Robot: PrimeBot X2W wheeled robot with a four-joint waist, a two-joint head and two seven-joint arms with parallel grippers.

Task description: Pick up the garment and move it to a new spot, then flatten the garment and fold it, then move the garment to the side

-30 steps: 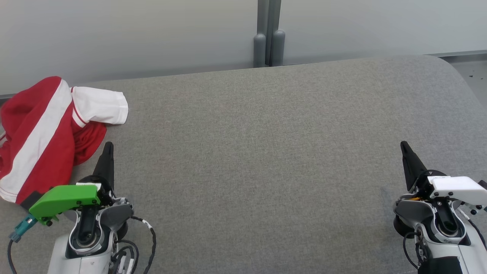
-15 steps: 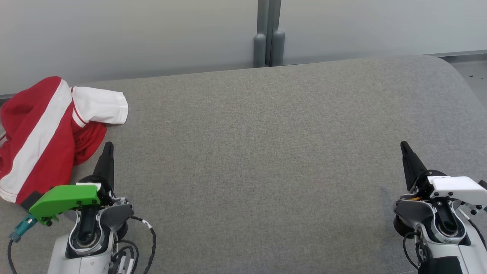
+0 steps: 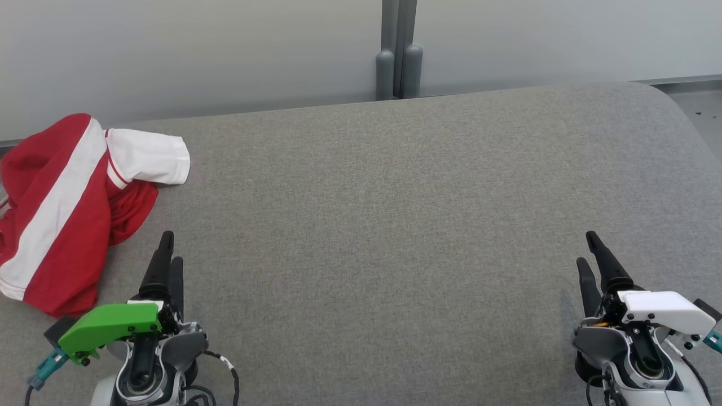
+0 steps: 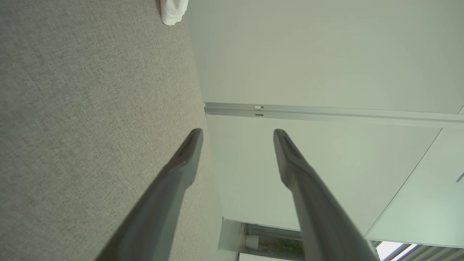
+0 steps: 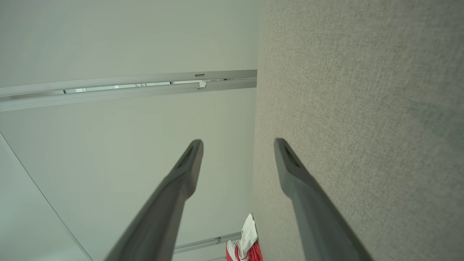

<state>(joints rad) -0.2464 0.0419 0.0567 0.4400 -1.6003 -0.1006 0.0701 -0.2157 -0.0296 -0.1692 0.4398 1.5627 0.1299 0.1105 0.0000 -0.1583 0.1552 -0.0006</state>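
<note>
**A:** What takes up most of the scene?

**B:** A broad counter [image 3: 395, 225] covered in grey woven fabric, seen from above in the head view. Its far right corner is rounded. A pale, smooth wall [image 3: 225, 51] runs along its far edge.

**A:** Where is the garment?

**B:** The garment [image 3: 62, 208] lies crumpled at the far left of the counter, near the far edge. It is red with a wide white stripe. One white sleeve [image 3: 149, 158] sticks out to the right. Part of it runs off the left edge of the view.

**A:** And the robot's arms?

**B:** The left tool [image 3: 171, 248] is at the lower left, just beside the garment's right edge and not touching it. Its two dark fingers point away from the robot. The left wrist view shows them spread apart, released and holding nothing. The right tool [image 3: 585, 248] is at the lower right, well apart from the garment, over bare fabric. Its fingers are likewise spread and hold nothing.

**A:** Any smaller details?

**B:** A grey post [image 3: 399, 62] stands against the wall, behind the middle of the counter. The left wrist carries a green cover [image 3: 107, 332], and the right wrist carries a white cover [image 3: 665, 304].
</note>
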